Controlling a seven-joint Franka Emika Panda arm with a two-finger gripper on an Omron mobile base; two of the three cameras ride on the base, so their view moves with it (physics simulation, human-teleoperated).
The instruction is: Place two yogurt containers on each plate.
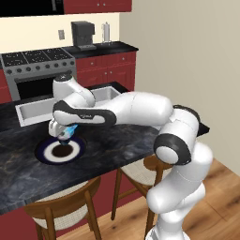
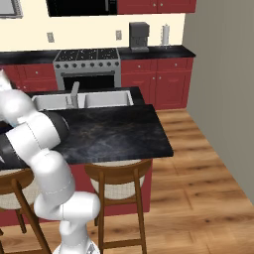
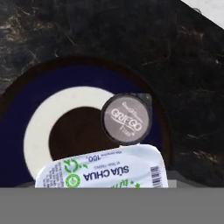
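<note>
While the arm reaches low across the dark stone bench (image 1: 117,140), the tool (image 1: 65,135) hangs just above the navy plate (image 1: 47,152) with a light-blue yogurt container (image 1: 71,129) between its fingers. The hand view confirms the hold: the carried container's white printed top (image 3: 103,170) sits at the bottom edge, close to the camera, so the tool is closed on it. The fingertips themselves are hidden behind the cup.

A second yogurt container (image 3: 127,118) already stands on the plate's white ring (image 3: 43,118), at the edge of the dark centre and toward one side. That offset leaves the centre and the opposite ring bare, which I judge to be the intended spot for the carried cup.

Judged status: this plate needs only the held cup to be complete. Risk: lowering too near the seated cup could knock it.
</note>
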